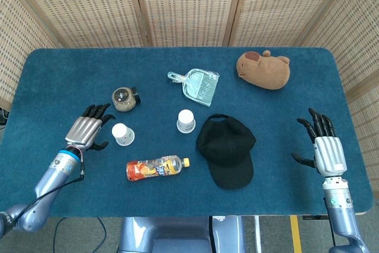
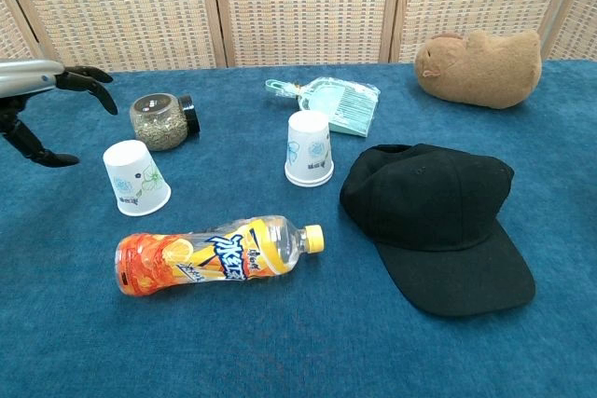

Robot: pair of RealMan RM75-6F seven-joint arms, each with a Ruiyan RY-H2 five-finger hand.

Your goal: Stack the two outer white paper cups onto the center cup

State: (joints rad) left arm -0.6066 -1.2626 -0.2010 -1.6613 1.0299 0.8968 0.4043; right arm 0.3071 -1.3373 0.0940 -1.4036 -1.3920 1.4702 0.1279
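Observation:
Two white paper cups stand upside down on the blue table. The left cup has my left hand just to its left, fingers spread, holding nothing and not touching it. The other cup stands near the table's middle, beside a black cap. I see no third cup in either view. My right hand is open at the right edge of the table, far from both cups, and does not show in the chest view.
An orange drink bottle lies in front of the cups. A jar lies behind the left cup, close to my left hand. A light blue dustpan and a brown plush toy sit further back.

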